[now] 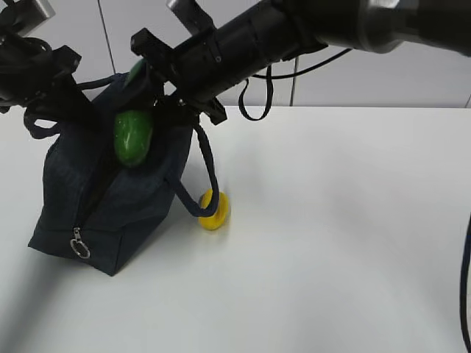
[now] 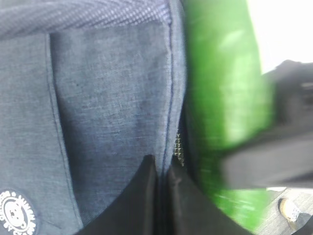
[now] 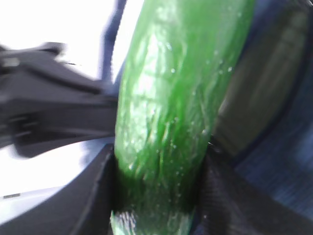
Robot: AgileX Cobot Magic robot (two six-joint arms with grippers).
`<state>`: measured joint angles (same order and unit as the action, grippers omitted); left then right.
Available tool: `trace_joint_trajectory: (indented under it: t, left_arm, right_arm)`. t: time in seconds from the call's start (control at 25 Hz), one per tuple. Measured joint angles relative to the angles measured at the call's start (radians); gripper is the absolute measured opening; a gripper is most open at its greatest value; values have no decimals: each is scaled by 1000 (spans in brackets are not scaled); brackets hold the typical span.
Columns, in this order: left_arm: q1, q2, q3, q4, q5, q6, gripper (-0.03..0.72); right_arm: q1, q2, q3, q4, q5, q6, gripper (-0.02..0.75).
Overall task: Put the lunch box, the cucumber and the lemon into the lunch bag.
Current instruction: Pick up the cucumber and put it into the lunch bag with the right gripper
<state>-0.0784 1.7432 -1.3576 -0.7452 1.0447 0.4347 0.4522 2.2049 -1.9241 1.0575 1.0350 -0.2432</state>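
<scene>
Right fingers (image 3: pixel 98 196): set about halfway apart, one dark pad on each side of the cucumber (image 3: pixel 171 112), both pressed against its glossy skin; the cucumber is held.
Right gripper (image 1: pixel 151 73): reaches across from the right of the exterior view to the top of the lunch bag (image 1: pixel 81 213), with the cucumber hanging lower end down at the bag's mouth.
Left fingers (image 2: pixel 142 196): closed together, their dark tips meeting against navy fabric beside the zipper teeth; whether cloth is pinched between them cannot be told.
Left gripper (image 2: pixel 157 196): at the bag's upper left side in the exterior view, largely hidden by its own arm there.
Cucumber: upright, bright green where lit, lower end just inside the open top of the bag, upper part above the rim.
Lunch bag: boxy, dark navy, standing on the white table (image 1: pixel 338 243); side zipper with a silver ring pull (image 1: pixel 79 248) low at the front corner; round white printed badge on one panel.
Bag handle (image 1: pixel 202 176): loop drooping down the right side, crossing in front of the lemon.
Lemon (image 1: pixel 215 212): yellow, on the table just beside the bag's right lower edge, partly behind the handle loop.
Lunch box: not visible in any view.
Black cable (image 1: pixel 257 92): hangs in a loop from the right arm, to the right of the bag.
</scene>
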Motion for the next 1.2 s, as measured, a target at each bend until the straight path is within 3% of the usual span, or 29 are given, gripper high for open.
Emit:
trace_joint_trajectory:
  t: [0.76, 0.92, 1.08, 1.2]
  left_arm:
    - [2, 0, 0, -36, -4, 2, -8]
    - [2, 0, 0, -36, -4, 2, -8]
    - [2, 0, 0, -38, -4, 2, -8]
    - [2, 0, 0, -37, -4, 3, -8]
  right_arm:
    - [0, 84, -1, -69, -27, 89, 354]
    - [0, 84, -1, -67, -27, 91, 405]
    - [0, 84, -1, -67, -24, 91, 514]
    - [0, 84, -1, -47, -3, 91, 536]
